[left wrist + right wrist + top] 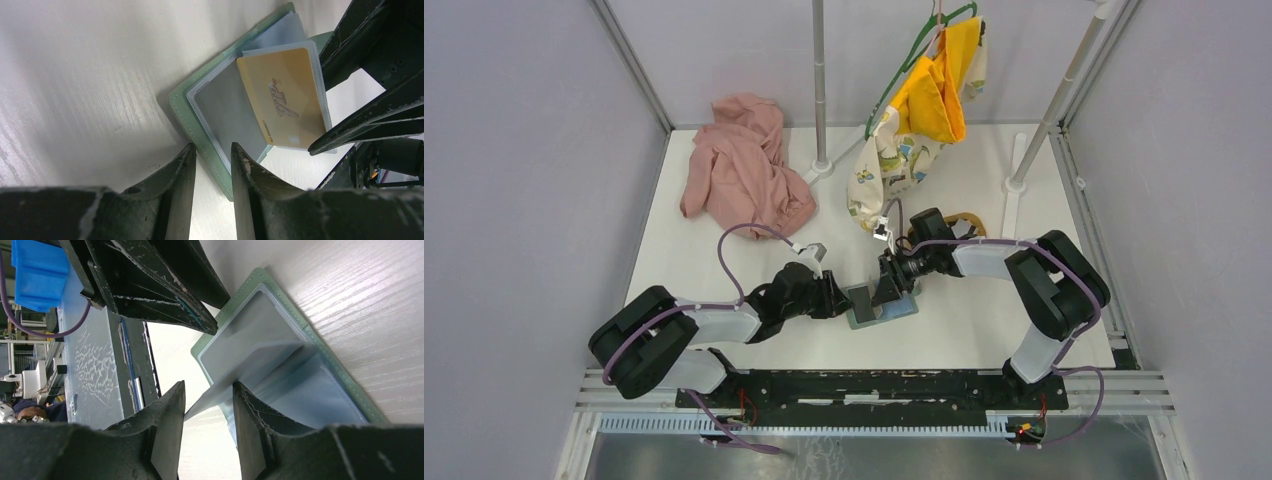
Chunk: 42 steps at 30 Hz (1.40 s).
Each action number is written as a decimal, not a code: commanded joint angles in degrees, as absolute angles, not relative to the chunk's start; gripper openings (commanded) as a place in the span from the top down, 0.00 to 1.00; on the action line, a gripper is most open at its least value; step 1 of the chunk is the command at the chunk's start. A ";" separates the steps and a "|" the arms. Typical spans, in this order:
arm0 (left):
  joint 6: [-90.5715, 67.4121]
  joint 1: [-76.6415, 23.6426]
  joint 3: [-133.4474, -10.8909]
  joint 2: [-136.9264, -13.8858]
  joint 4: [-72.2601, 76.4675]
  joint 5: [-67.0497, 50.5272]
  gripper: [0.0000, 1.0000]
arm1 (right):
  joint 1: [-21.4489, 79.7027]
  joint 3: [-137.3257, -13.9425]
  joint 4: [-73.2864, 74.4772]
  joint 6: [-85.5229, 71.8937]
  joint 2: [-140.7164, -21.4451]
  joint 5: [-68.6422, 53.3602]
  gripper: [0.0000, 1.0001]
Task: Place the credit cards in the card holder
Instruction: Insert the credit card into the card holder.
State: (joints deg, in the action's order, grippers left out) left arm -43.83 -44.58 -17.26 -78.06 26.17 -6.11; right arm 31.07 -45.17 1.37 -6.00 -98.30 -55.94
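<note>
One sage-green card holder [181, 102] is lying open on the white surface [75, 75], midway between the two arms, its clear sleeves [250, 360] fanning up. One credit card [282, 97], gold, is sitting inside a sleeve; no other card is showing.

Two claws are meeting at the holder. The left claw [212, 152] is standing partly open, its tips resting at the holder's near edge with the green cover crossing the gap; I cannot tell whether it is pressing down. The right claw [206, 390] is also standing partly open, with a loose sleeve leaf passing between its fingers unclamped.

Only the left wrist view is showing the gold card. Only the top view is showing one crumpled pink cloth [744, 175] and the yellow and patterned clothes [919, 120] hanging farther back.
</note>
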 commanded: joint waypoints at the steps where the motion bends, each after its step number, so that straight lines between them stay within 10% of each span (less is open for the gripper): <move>1: -41.05 -44.28 -17.95 -78.17 25.65 -4.90 0.61 | 31.56 -46.48 -0.41 -5.66 -99.72 -57.90 0.55; 25: -39.88 -44.30 -18.20 -75.35 21.99 -3.07 0.63 | 34.37 -53.78 12.45 7.89 -97.84 -59.94 0.42; 38: -34.24 -44.27 -17.37 -52.12 10.39 5.03 0.60 | 28.26 -54.10 20.05 32.41 -75.64 -27.82 0.45; 42: -33.45 -44.25 -16.39 -44.19 11.18 7.48 0.39 | 27.12 -47.09 6.72 32.79 -66.61 -10.37 0.02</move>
